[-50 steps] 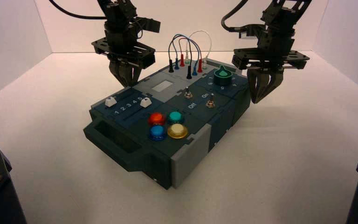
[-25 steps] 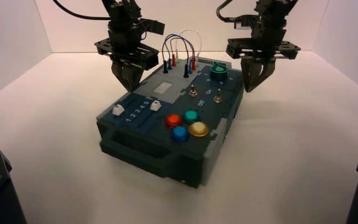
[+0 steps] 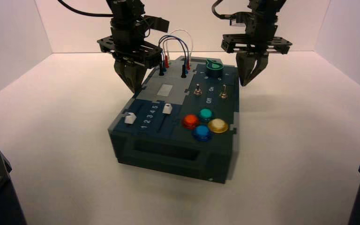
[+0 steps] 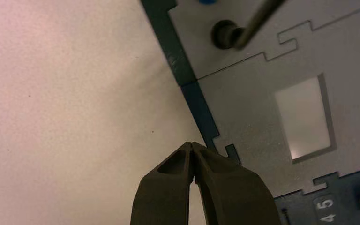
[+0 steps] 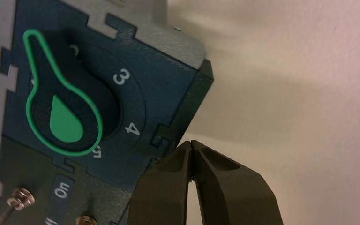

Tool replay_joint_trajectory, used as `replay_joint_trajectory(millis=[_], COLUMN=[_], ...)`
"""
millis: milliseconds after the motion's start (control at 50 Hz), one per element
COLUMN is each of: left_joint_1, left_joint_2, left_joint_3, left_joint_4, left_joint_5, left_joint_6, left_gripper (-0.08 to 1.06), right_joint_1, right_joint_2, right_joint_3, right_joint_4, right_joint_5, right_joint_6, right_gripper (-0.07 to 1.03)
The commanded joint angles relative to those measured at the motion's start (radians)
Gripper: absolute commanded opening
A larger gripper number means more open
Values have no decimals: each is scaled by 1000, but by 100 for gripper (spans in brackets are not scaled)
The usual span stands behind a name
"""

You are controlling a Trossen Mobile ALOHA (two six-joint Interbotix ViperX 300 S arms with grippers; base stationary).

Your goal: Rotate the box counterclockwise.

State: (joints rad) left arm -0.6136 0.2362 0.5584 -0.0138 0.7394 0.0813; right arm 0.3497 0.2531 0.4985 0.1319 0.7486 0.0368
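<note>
Swung counterclockwise since the earlier frames, the dark teal-and-grey box has its near handle end carried toward the robot's right and turned to face the camera more squarely. The right gripper has shifted inward toward the robot's left along with the box's far part, while the left gripper has moved only slightly.

The relation that matters is that the box lies between the two grippers: to the right of the left gripper and to the left of the right one. The left gripper is at the left long side, beside the grey panel with the pale window; the right gripper is at the right long side near the far corner, beside the green pointer knob. Both look about equally close, at or just beside the edges; actual contact cannot be told. Each gripper's fingertips are pressed together, with nothing pinched.

The box sits mid-table, its long axis running from the near end away from the camera, the far end leaning slightly to the right. The four round buttons and the sliders are at the near end, the looped wires at the far end. More counterclockwise turning would probably need opposed pushes, the right gripper pressing leftward on the far part.
</note>
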Motion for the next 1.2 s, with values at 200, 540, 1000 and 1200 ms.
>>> replay_joint_trajectory(millis=[200,540,1000,1200], left_joint_1=[-126,-126,32,64], left_joint_2=[-29,-31,-232,-374], left_joint_3=[-29,-29,91,137], left_joint_4=[-40,-40,-34,-32], left_joint_5=[-14,-20,-67,-52], left_joint_6=[0,0,-3,-9], left_gripper=[-3,-3,-3,-3], right_joint_1=[57,57,57,57], right_joint_2=[-9,-11,-242,-388], right_joint_3=[-107,-98,118,193], right_joint_4=[18,11,-2,-2], right_joint_5=[18,26,8,32], right_joint_6=[-3,-3,-5,-5], right_gripper=[-2,-2,-2,-2])
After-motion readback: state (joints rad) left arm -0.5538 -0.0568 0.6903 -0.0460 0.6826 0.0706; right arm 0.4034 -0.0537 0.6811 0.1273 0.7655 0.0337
